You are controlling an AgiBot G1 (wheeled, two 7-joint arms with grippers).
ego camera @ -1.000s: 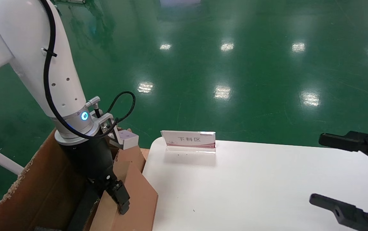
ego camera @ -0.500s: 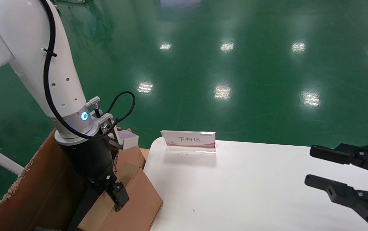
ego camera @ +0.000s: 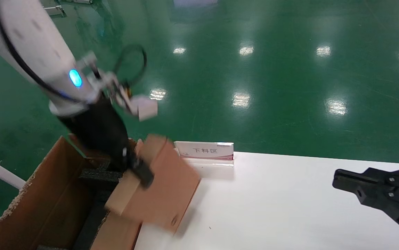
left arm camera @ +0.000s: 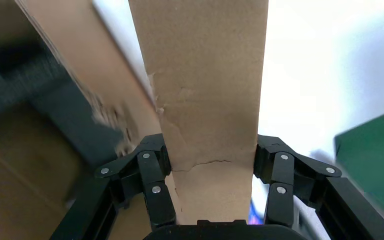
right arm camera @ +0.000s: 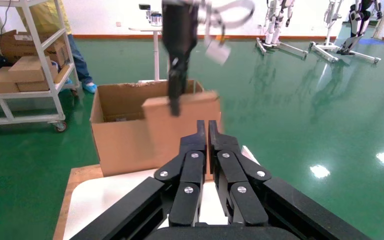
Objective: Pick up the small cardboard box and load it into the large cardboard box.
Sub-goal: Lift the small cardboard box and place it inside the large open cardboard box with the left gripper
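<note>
So the left tool (ego camera: 140,170) is clamped onto the top edge of the small cardboard box (ego camera: 161,187), one finger (left arm camera: 152,175) on each flat side, and the wrist camera shows the cardboard pinched tight between them with a little crease in it. The box hangs tilted in the air, right over the gap where the large cardboard box (ego camera: 46,198) meets the white table (ego camera: 272,208), its lower corner just above the table's edge. The big carton sits at the table's left end, open at the top, with ragged edges and black foam (ego camera: 98,175) inside. The small box is not inside it; it's above the near wall and partly over the table. Behind it on the table stands a little clear sign holder (ego camera: 204,152) with a printed card. Over on the right, the right tool (right arm camera: 203,135) hovers above the table's far side, its fingers pressed together with nothing between them, well away from both boxes. Shiny green floor all around.
</note>
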